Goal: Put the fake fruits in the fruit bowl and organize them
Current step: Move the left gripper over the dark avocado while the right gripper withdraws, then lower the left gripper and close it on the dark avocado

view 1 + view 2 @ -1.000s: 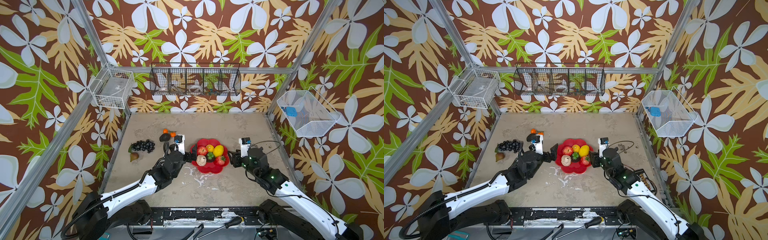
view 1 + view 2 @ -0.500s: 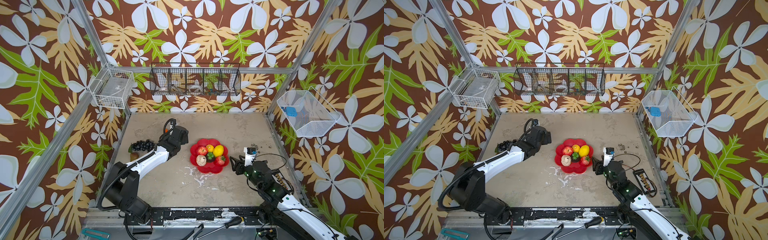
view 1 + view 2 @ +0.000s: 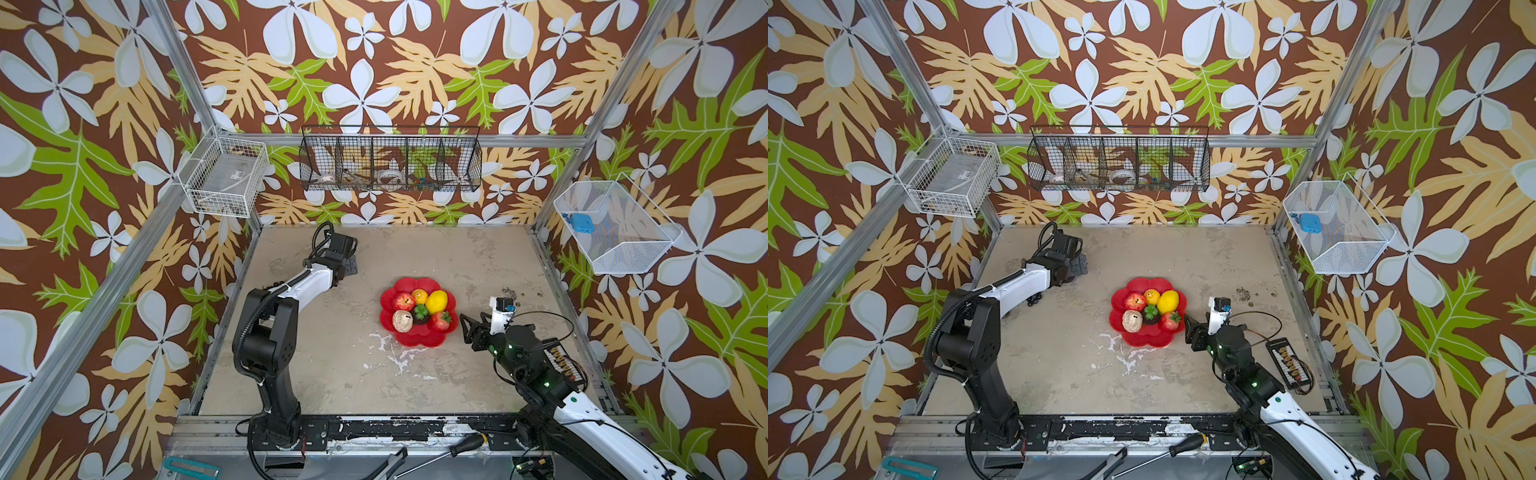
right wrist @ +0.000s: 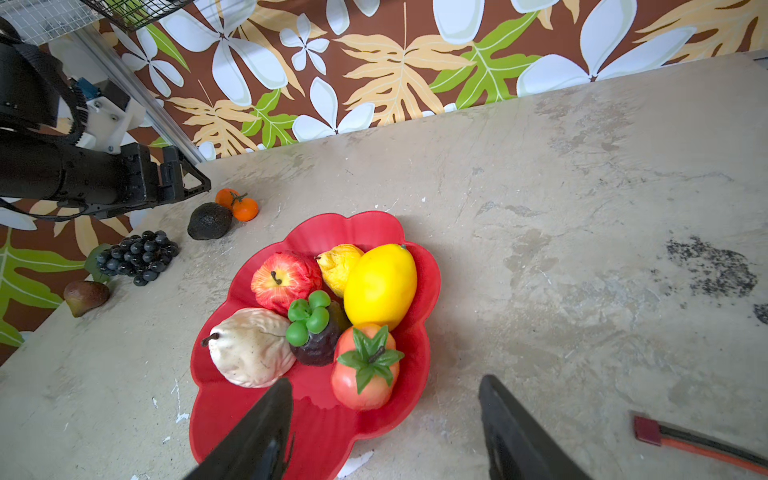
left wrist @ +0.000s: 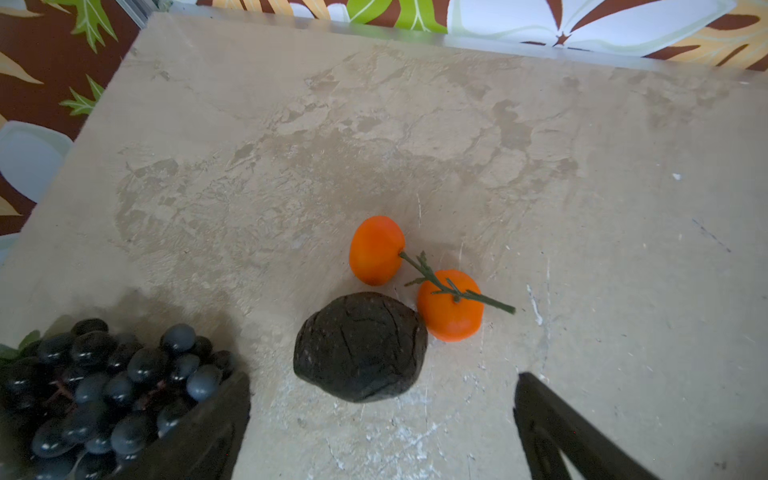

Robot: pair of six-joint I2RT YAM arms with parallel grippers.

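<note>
The red scalloped fruit bowl (image 3: 419,341) holds a red apple (image 3: 402,300), two lemons (image 3: 436,301), a cream lumpy piece (image 3: 402,321), a tomato (image 3: 441,320) and a dark green-topped fruit. My right gripper (image 4: 384,386) stands open and empty at the bowl's near right rim. My left gripper (image 5: 382,415) is open above the table's far left (image 3: 351,266), just short of the dark avocado (image 5: 360,345). Two stemmed oranges (image 5: 449,305) lie beyond it and the black grape bunch (image 5: 112,390) beside one finger. A pear (image 4: 85,296) lies past the grapes. The left arm hides these from both top views.
A black wire basket (image 3: 390,164) hangs on the back wall, white baskets hang on the left (image 3: 226,178) and right (image 3: 615,228) walls. A small board with cables (image 3: 561,363) lies beside my right arm. A screwdriver (image 3: 465,446) rests on the front rail.
My left arm swung from the bowl's left edge to the far left, over the avocado and oranges. My right gripper drew back from the bowl and opened wider.
</note>
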